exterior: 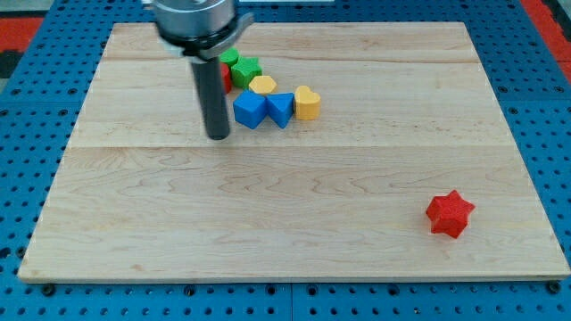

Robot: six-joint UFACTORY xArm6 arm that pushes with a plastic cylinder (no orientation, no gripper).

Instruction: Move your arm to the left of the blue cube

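Observation:
The blue cube [249, 109] lies in a cluster of blocks near the view's top centre of the wooden board [294, 223]. My tip [218, 136] rests on the board just left of the blue cube and slightly below it, a small gap apart. A blue triangular block [280, 109] touches the cube's right side. The rod rises toward the view's top and hides part of a red block [226, 75].
A yellow heart-shaped block [307, 102] sits right of the blue triangle. A yellow hexagon [262, 85] and a green star [245, 68] with another green block [229, 57] lie above the cube. A red star [449, 214] lies alone at the lower right.

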